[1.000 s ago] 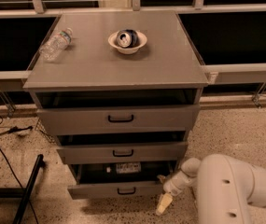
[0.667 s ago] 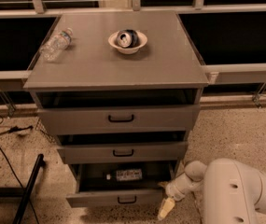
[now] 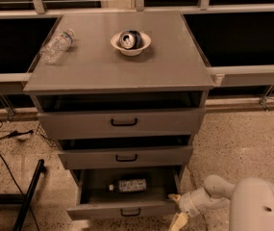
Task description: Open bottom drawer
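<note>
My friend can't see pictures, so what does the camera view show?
The bottom drawer of a grey three-drawer cabinet stands open with a bottle lying inside, and the robot's gripper is at the drawer's front right corner. On the cabinet top are a white bowl holding a can and a clear plastic bottle on its side.

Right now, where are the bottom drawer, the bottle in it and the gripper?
Bottom drawer [image 3: 98, 211]: camera view, front panel.
Bottle [image 3: 129, 185]: camera view, its middle.
Gripper [image 3: 179, 210]: camera view, its tip, at the drawer's right front corner.
</note>
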You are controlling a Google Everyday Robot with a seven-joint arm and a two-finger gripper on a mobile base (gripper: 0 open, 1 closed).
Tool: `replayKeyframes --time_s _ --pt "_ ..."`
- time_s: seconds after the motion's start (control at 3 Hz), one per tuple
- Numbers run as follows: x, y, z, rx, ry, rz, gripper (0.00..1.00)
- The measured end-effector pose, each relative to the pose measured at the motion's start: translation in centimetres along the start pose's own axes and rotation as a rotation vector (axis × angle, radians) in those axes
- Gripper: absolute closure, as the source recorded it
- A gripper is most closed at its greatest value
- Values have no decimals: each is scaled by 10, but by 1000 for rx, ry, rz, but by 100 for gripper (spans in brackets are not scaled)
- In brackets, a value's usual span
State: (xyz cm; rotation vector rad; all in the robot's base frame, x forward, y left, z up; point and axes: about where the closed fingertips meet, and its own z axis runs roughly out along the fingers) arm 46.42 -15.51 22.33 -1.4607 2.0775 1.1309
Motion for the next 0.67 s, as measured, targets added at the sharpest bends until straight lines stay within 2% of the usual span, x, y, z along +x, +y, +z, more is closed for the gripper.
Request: replayKeyframes --time_s 0.33,0.67 --pt "3 21 -10 -37 -37 34 0" --pt "3 21 -10 -37 -37 34 0"
